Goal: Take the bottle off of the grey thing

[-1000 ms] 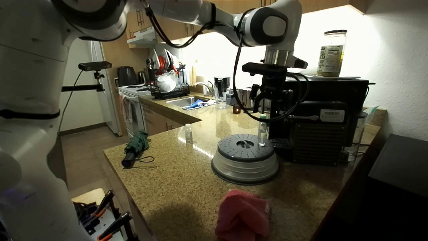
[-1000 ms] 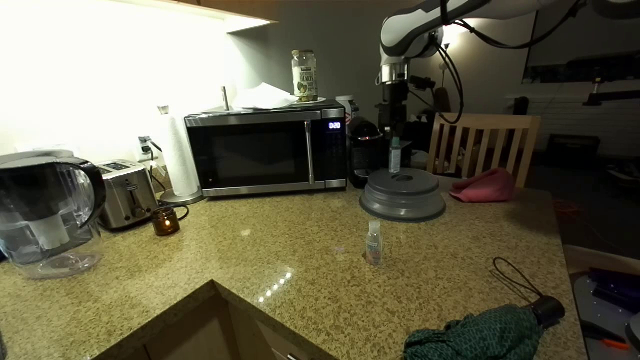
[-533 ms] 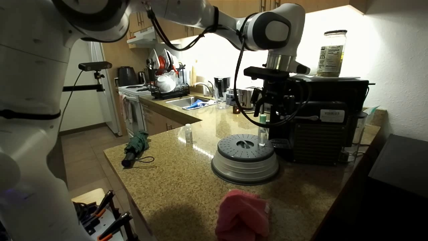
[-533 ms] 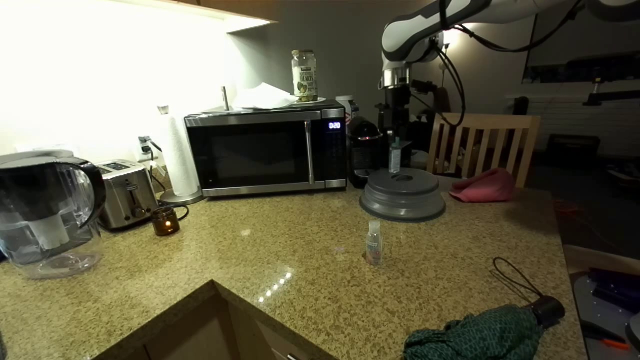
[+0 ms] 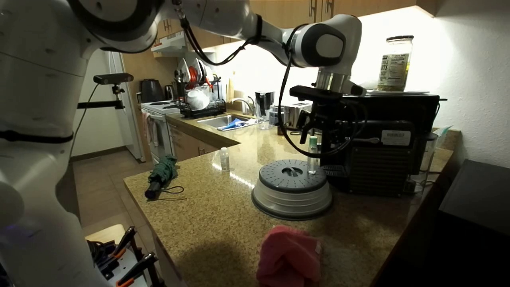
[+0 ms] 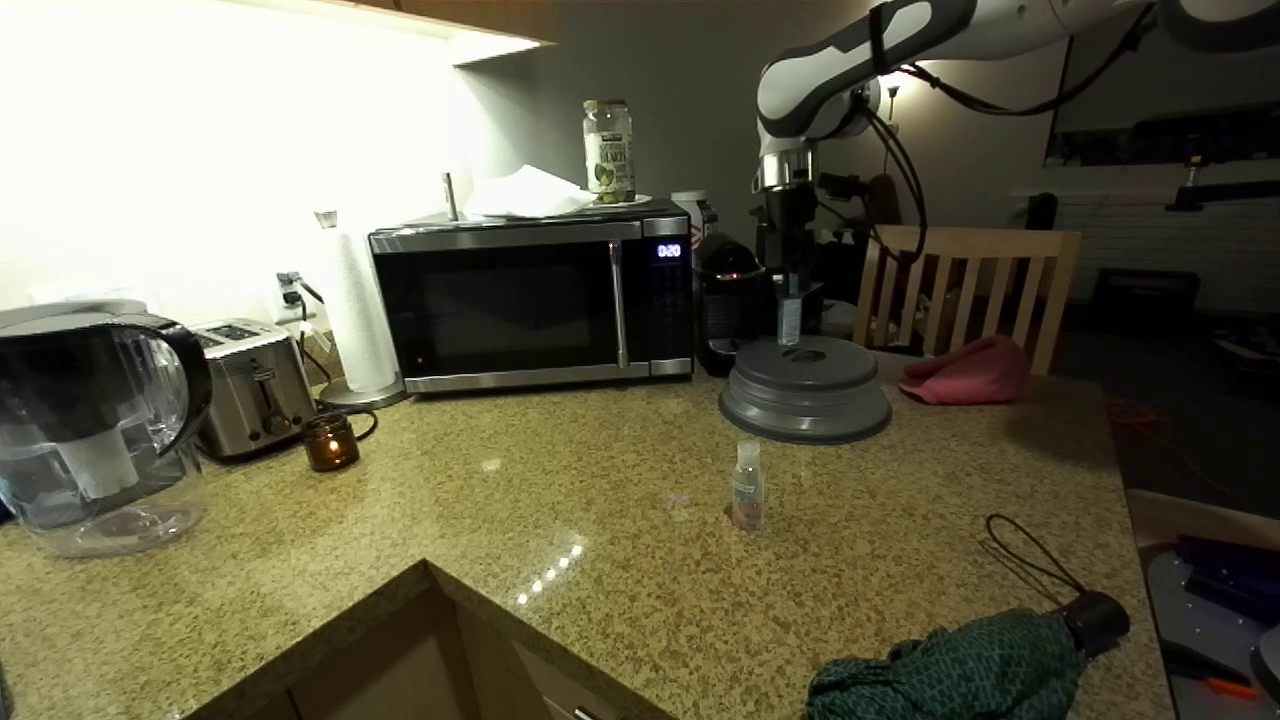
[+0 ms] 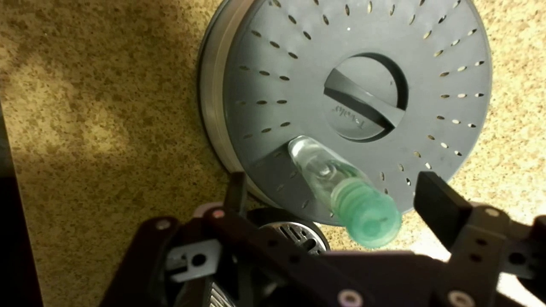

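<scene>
The bottle, slim and clear with a green cap, stands upright on the grey thing's lid. It shows in both exterior views (image 5: 312,159) (image 6: 789,320) and in the wrist view (image 7: 324,170). The grey thing, a round domed cover with a slotted grey top, rests on the counter in both exterior views (image 5: 291,199) (image 6: 805,395) and the wrist view (image 7: 307,106). My gripper (image 7: 335,192) is open, pointing down above the lid, with the bottle's cap between its fingers and a gap on each side. It also shows in both exterior views (image 5: 322,137) (image 6: 788,270).
A black coffee machine (image 5: 374,159) stands close beside the grey thing, with the microwave (image 6: 530,310) alongside. A second small bottle (image 6: 747,490) stands on the counter. A pink cloth (image 5: 291,255) and a green umbrella (image 5: 163,171) lie on the counter. A jar (image 6: 609,155) stands atop the microwave.
My arm and gripper have come down toward the bottle, so its cap now sits closer to the fingers. The bottle and the grey thing have not moved.
</scene>
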`<state>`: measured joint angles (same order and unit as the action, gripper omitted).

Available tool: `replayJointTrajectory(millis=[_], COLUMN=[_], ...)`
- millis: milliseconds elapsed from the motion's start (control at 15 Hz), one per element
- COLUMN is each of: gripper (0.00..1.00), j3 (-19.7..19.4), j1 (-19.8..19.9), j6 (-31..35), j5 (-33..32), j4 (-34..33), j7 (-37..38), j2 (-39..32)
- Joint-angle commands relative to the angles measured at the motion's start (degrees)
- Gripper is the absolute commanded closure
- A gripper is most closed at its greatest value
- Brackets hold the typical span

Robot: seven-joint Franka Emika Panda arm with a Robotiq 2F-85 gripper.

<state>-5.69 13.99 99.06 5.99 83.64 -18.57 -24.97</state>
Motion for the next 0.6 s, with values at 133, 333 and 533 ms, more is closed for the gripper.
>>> replayJointTrajectory(millis=[133, 333, 533], gripper=[0.33, 0.53, 0.73], j3=[0.5, 0.6, 0.7], j1=[1.0, 1.1, 1.2], j6=[-0.3, 0.0, 0.2], j5=[1.2, 1.4, 1.7], j4=[0.1, 0.5, 1.1], j7=[-1.3, -1.5, -1.7], j2=[-0.2, 0.1, 0.4])
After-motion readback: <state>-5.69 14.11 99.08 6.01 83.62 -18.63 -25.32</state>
